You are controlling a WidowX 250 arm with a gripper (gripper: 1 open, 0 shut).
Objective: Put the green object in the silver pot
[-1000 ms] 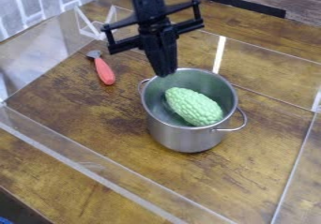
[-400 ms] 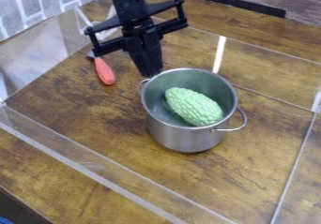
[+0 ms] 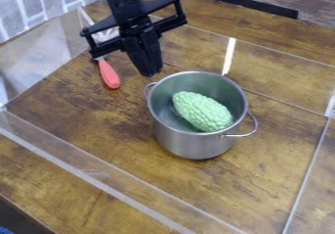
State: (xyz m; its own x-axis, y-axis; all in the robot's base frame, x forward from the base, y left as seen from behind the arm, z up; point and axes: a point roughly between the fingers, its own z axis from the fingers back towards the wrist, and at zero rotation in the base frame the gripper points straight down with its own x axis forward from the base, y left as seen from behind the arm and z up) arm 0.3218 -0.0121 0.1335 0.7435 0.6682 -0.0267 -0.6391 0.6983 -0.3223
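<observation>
Nearest to the camera, the clear plastic barrier [image 3: 78,174] is standing in front of the silver pot [image 3: 197,116], along the edge of the wooden table [image 3: 78,120]. The silver pot is sitting upright on the wood, a little right of the middle. The green object [image 3: 203,111] is lying inside the silver pot, tilted against the inner wall, with its upper end near the rim. So I am judging the placing as done.

Behind the silver pot and to its left, my claw [image 3: 147,67] is hanging, pointing down steeply. Its tip is just beside the back-left rim of the silver pot, outside it. My fingers are looking pressed together with nothing between them, though the dark tip is small here and I am not fully sure from the view alone.

Left of the silver pot, the small red-orange item [image 3: 110,73] is lying on the table, near my claw but apart from it.

The step in hand is, I think, leaving cleanly. To do it well I am wanting to go up first, keeping away from the rim so the silver pot is not pushed, and not sweeping low toward the red-orange item.
</observation>
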